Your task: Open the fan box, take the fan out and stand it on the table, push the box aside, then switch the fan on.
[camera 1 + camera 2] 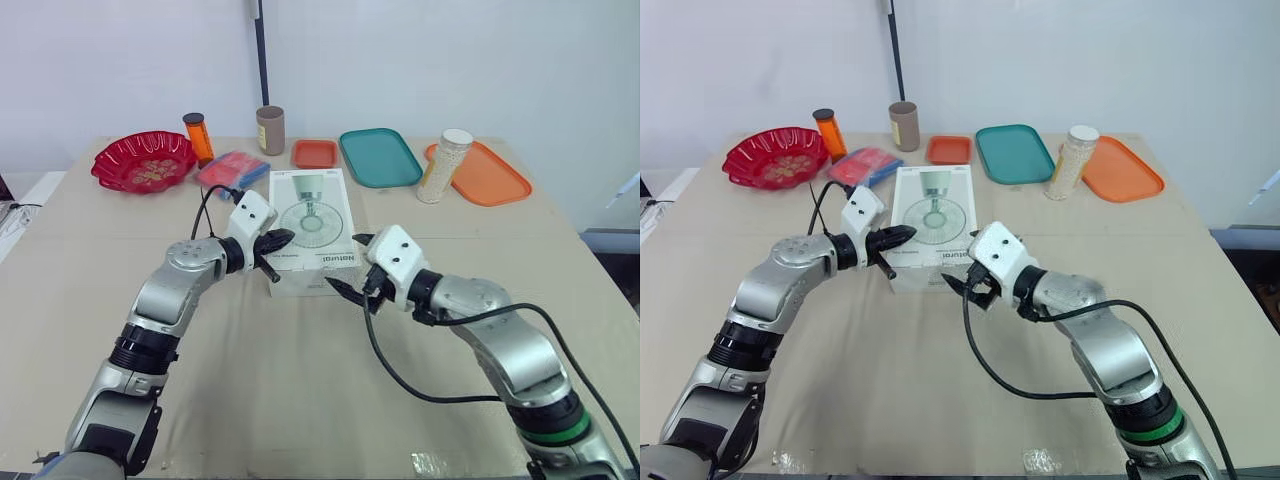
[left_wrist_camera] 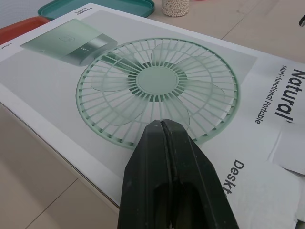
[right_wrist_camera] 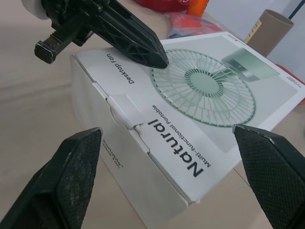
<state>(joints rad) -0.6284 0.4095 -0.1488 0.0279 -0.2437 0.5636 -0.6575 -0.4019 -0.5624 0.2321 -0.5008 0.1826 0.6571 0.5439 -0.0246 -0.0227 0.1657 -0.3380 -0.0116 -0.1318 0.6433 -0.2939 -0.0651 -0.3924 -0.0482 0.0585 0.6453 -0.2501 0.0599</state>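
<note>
Fan box flat, apparently shut, lengthwise front-to-back

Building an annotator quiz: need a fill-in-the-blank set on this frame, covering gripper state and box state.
1. The left gripper sits at the fan box's printed top with its fingers ___.
2. The right gripper faces the box's end flap with its fingers ___.
3. That end flap is ___.
4. The bowl at the far left of the table is ___.

Missing words: shut; open; closed; red.

Fan box corners in frame.
</note>
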